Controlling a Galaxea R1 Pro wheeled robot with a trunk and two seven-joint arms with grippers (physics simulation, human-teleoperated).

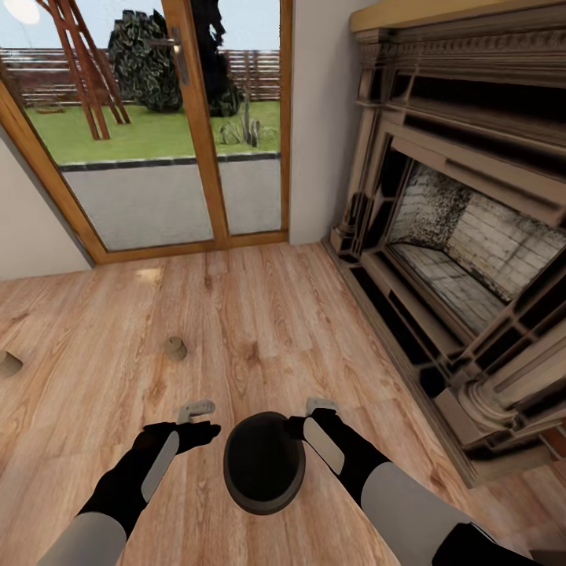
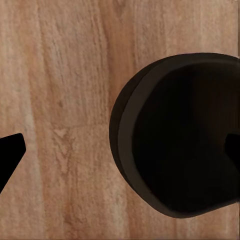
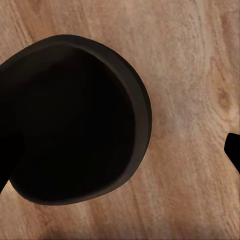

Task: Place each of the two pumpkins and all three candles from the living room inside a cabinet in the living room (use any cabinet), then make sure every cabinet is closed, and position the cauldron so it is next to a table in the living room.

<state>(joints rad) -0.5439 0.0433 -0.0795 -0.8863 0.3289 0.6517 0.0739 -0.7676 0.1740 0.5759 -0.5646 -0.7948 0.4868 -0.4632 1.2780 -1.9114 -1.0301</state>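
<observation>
The cauldron [image 1: 264, 462] is flanked by both grippers, left [image 1: 206, 420] and right [image 1: 314, 415], jaws spread. Two candles [image 1: 175, 348] [image 1: 8, 362] are seen far left; a fireplace [image 1: 464, 259] is set right.

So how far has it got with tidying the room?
Nothing looks finished. The cauldron sits on the wooden floor between the left gripper and right gripper, near the fireplace. Two candles lie loose on the floor, unstored.
</observation>
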